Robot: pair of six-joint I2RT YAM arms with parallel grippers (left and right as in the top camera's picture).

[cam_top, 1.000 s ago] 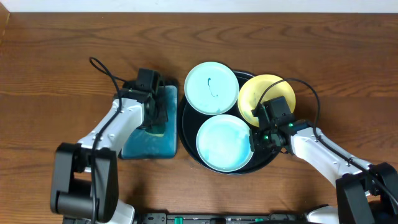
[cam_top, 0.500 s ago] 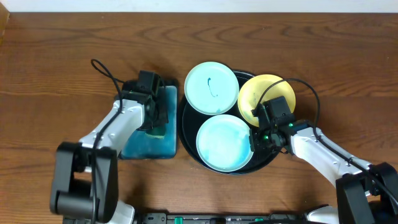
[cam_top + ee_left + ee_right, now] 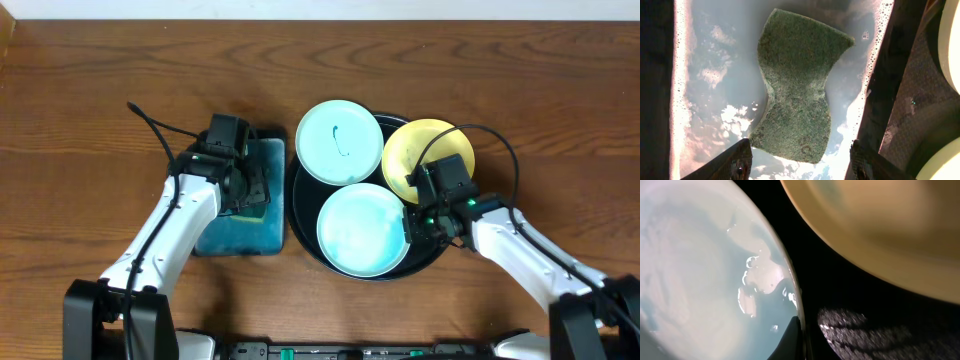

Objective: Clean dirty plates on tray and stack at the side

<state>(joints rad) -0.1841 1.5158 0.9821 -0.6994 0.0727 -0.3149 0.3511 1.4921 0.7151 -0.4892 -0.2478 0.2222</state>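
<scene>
Three plates are all on the tray (image 3: 300, 225) in the middle of the worktop (image 3: 100, 80), and none is stacked at the side, so I judge the job barely past its start. The far mint plate (image 3: 338, 140) lies over the tray's far-left rim and carries a dark smear. The yellow plate (image 3: 428, 158) hangs over the far-right rim, and I cannot tell whether it is dirty. The near mint plate (image 3: 362, 230) fills the tray's near half; it looks wet and glossy with no dark mark that I can see, so it may already be wiped. My left fingers (image 3: 740, 162) stand spread wide over the basin (image 3: 240, 235), which touches the tray's left edge. They hold nothing: the sponge (image 3: 797, 85) lies loose in the soapy water (image 3: 715, 60) just beyond the tips. My right fingers (image 3: 792, 340) are closed tight, with the tip right at the near mint plate's right rim. They pinch that rim. Left to do, as I reckon it: scrub the smeared plate, check the yellow one, then lift all three off beside the tray in one pile.
</scene>
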